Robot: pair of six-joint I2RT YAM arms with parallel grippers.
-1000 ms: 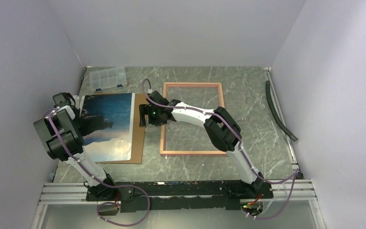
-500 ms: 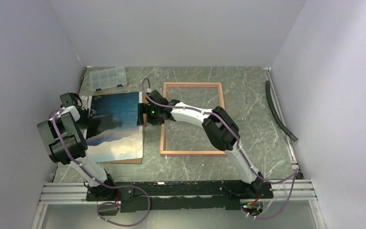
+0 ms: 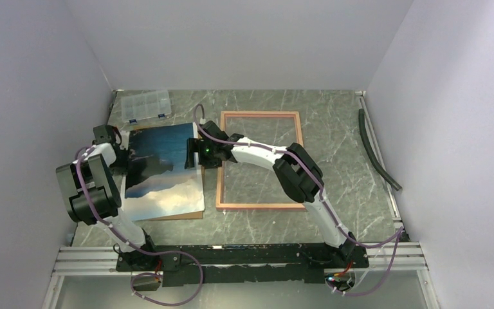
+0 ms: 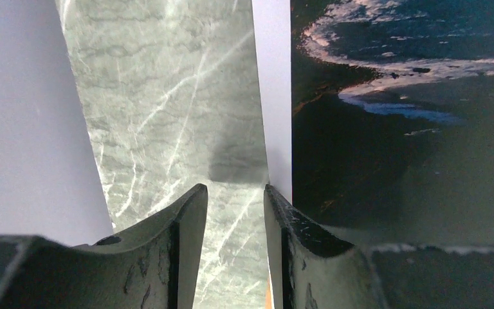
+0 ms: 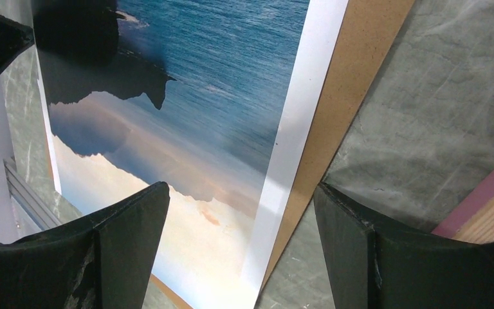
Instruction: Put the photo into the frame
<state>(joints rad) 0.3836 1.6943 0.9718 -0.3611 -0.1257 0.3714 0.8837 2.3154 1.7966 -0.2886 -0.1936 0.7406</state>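
Claws both spread: beside my left claw, the white edge of the thin sea-and-cliffs photo print; beneath my right claw, its other edge and flat brown backing board.

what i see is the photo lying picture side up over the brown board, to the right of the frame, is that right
No: the top view shows the photo lying picture side up over the brown board to the left of the frame, not the right.
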